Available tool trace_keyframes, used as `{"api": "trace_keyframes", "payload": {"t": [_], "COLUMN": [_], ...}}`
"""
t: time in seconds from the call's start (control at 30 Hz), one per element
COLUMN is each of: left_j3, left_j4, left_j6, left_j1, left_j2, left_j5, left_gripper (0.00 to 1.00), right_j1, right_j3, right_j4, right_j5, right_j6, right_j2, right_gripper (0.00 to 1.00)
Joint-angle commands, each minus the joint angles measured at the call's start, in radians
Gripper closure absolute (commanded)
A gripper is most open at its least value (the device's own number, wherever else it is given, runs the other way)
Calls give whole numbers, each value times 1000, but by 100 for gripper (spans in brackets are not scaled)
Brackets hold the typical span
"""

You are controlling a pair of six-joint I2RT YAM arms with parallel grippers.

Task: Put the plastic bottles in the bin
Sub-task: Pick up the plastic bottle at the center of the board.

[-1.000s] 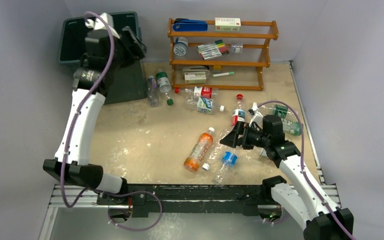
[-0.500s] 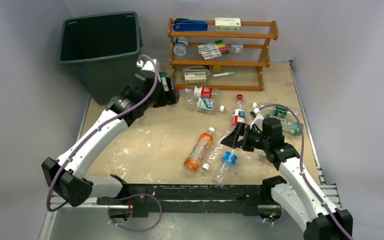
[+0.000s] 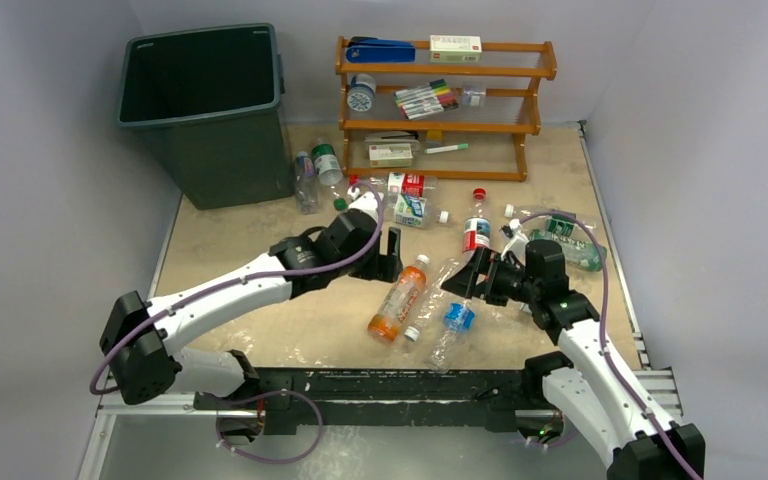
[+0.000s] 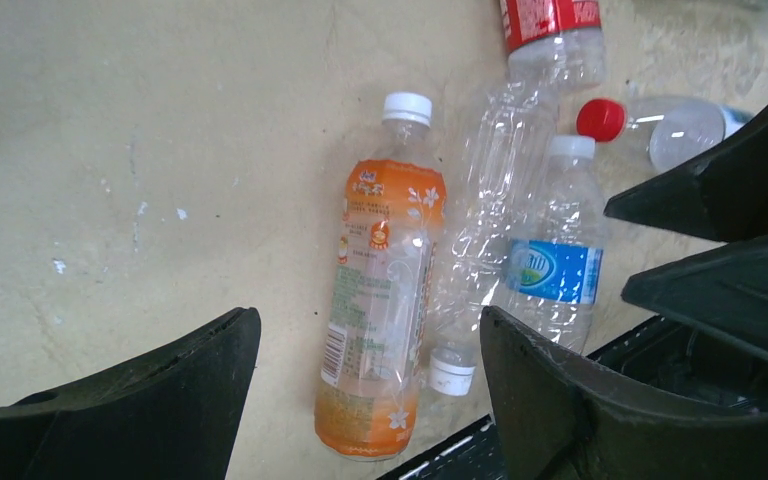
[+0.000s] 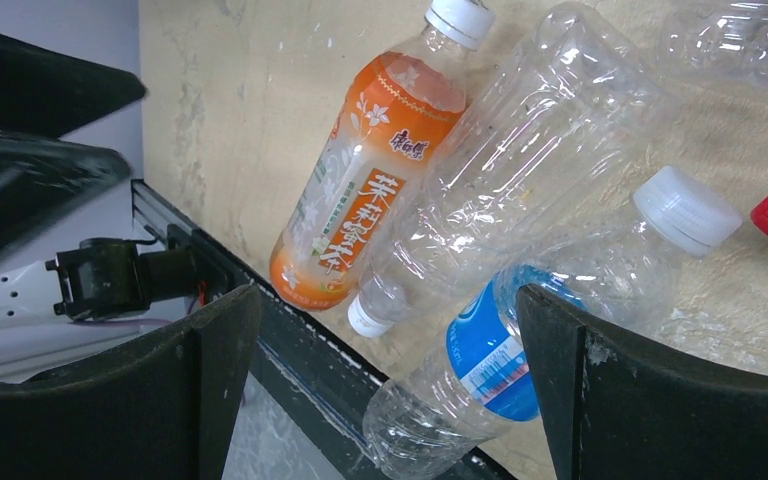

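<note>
The left gripper (image 4: pixel 368 330) hangs wide open and empty over the orange bottle (image 4: pixel 380 310), 1 finger on each side of it and neither touching. The right gripper (image 5: pixel 388 300) is spread as wide as it goes, also empty, and straddles the clear bottle (image 5: pixel 500 170) and the blue-label bottle (image 5: pixel 490 360) that lie against the orange one. These 3 lie on their sides near the front edge of the table (image 3: pixel 260 260), side by side and touching. More bottles are scattered toward the back: 2 just beside the bin (image 3: pixel 230 165), a few in front of the rack (image 3: pixel 440 100), 1 red-capped one lying on its side, and a green-labelled one at the right. The bin stands in the far left corner, well apart from the orange bottle, with its mouth open to the top. All the bottles look empty, so I judge them light, thin-walled and springy; they will likely dent under a hard squeeze, roll when nudged and slide on smooth plastic. The best hold on the orange one is probably across the labelled middle, where the body is straight and the wrap gives some grip. The neighbours may get dragged along. The table top is tan, flat and scuffed with pale marks. A black rail (image 3: pixel 380 385) runs along the front edge, and plain grey walls close in the sides.
</note>
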Motion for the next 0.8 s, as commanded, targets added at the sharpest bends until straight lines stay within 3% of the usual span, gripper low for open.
{"api": "trace_keyframes", "payload": {"t": [0.0,0.43,0.77], "left_j3": [-69,-187,-193], "left_j4": [140,289,300], "left_j6": [30,104,100], "left_j1": [-23,-88,-129], "left_j2": [8,136,226], "left_j5": [35,129,45], "left_gripper": [20,19,20], "right_j1": [3,3,3], "right_j3": [-3,-28,-39], "right_j4": [25,32,43], "right_j5": [-9,-15,-20], "right_j6": [13,23,20], "right_j2": [-25,-46,-40], "right_gripper": [0,0,0]}}
